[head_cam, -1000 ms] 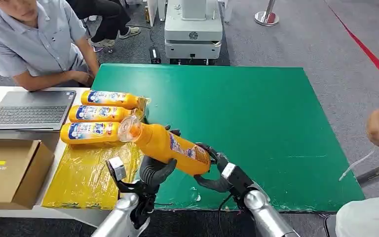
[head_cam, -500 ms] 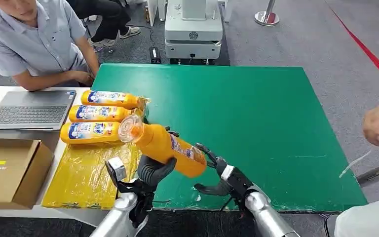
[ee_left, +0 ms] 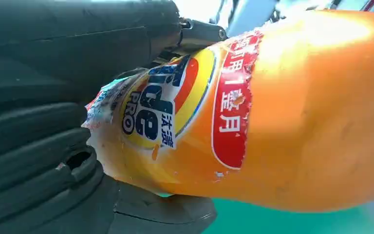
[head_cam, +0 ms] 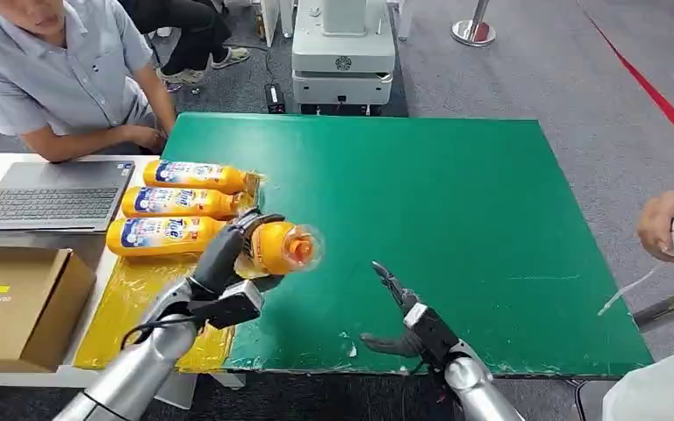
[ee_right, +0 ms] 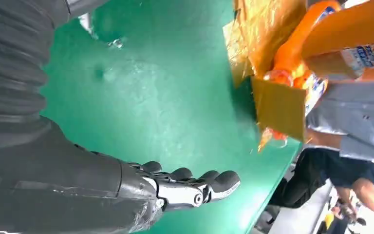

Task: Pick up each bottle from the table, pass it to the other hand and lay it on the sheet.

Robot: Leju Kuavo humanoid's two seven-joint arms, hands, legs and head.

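Observation:
My left hand [head_cam: 228, 250] grips an orange detergent bottle [head_cam: 274, 246] above the edge of the yellow sheet [head_cam: 145, 316], its cap end turned toward the green mat. Close up in the left wrist view, the same bottle [ee_left: 272, 112] lies against my left hand [ee_left: 53, 126], label showing. Three more orange bottles [head_cam: 171, 203] lie side by side at the far end of the sheet. My right hand [head_cam: 399, 316] hovers open over the near edge of the green mat, holding nothing; in the right wrist view its fingers [ee_right: 195, 187] are spread above the mat.
The green mat [head_cam: 456, 210] covers the table. A laptop [head_cam: 53, 195] and a cardboard box [head_cam: 17, 303] sit left of the sheet. One person sits at the far left [head_cam: 61, 70]; another person's hand [head_cam: 671, 224] holds something white at the right edge.
The right hand let go of the bottle and drew back, open. The left hand swung the bottle round toward the sheet, its cap now pointing right.

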